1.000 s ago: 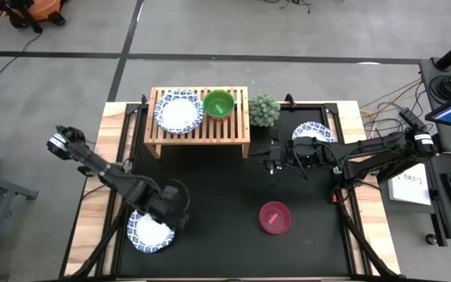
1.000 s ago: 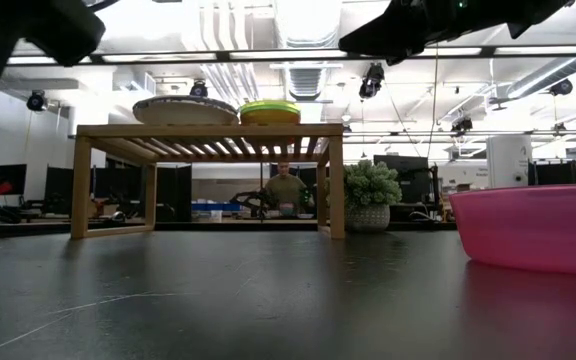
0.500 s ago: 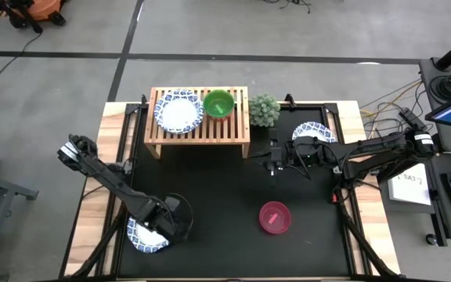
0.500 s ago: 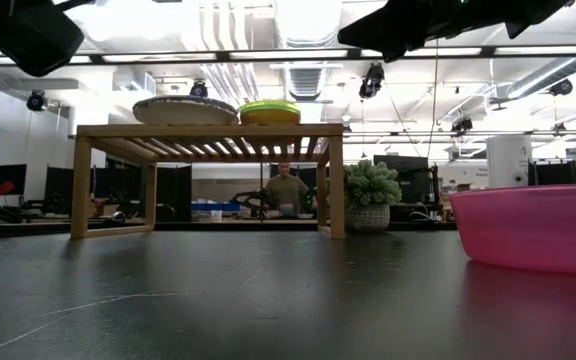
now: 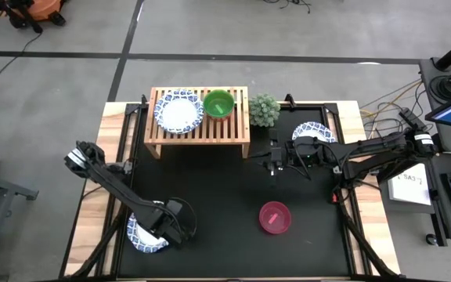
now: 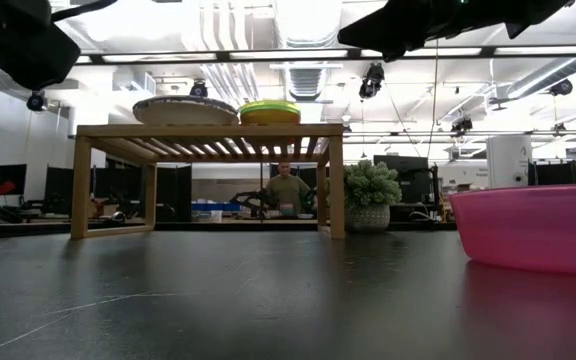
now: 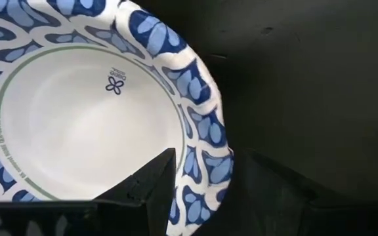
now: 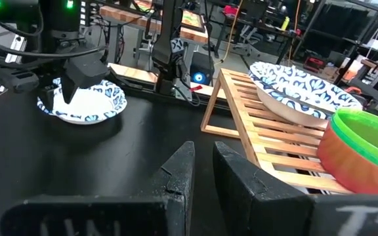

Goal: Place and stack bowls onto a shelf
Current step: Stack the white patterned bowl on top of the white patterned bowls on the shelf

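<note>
The black table mat [image 5: 233, 196] sits on a wood-edged table in a large lab, where a seated person [image 6: 286, 190] shows far behind. The slatted wooden shelf [image 5: 200, 135] already carries 1 blue-patterned bowl [image 5: 178, 111] and the green bowl [image 5: 218, 103]. Over the last second the left gripper [image 5: 175, 232] has descended onto the near-left blue-patterned bowl [image 7: 90, 124], its parted fingers now straddling the rim, so a pickup looks imminent. The right gripper [image 5: 271, 164] hovers nearly closed and empty beside the shelf; the magenta bowl [image 5: 275, 218] waits.
</note>
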Robot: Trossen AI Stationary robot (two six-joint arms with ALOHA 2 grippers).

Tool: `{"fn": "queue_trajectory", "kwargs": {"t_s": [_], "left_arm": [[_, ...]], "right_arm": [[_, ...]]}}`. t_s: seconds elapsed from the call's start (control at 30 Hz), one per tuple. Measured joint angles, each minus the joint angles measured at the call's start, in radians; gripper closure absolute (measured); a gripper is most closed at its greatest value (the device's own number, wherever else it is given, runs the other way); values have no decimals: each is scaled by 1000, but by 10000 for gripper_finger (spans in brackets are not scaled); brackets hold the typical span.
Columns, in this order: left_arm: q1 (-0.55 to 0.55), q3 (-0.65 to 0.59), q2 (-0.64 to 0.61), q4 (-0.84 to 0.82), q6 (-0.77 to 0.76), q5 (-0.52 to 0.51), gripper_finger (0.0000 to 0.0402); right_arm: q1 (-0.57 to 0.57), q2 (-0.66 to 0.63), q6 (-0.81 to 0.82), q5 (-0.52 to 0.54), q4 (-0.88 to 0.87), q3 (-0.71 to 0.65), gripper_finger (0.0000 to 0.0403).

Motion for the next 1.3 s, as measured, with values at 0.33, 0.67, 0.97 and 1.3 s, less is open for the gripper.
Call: {"fn": "queue_trajectory", "kwargs": {"t_s": [0.33,0.67,0.97,1.3], "left_arm": [[-1,-7,53,14,30,1,241],[-1,-7,68,41,51,2,305],[-1,7,62,19,106,32,395],[-1,247,61,-207,526,82,401]], "right_arm": [[0,0,-4,2,0,0,355],[0,0,-3,3,0,0,355],[0,0,-4,3,0,0,355],[0,0,-10,3,0,0,355]]}}
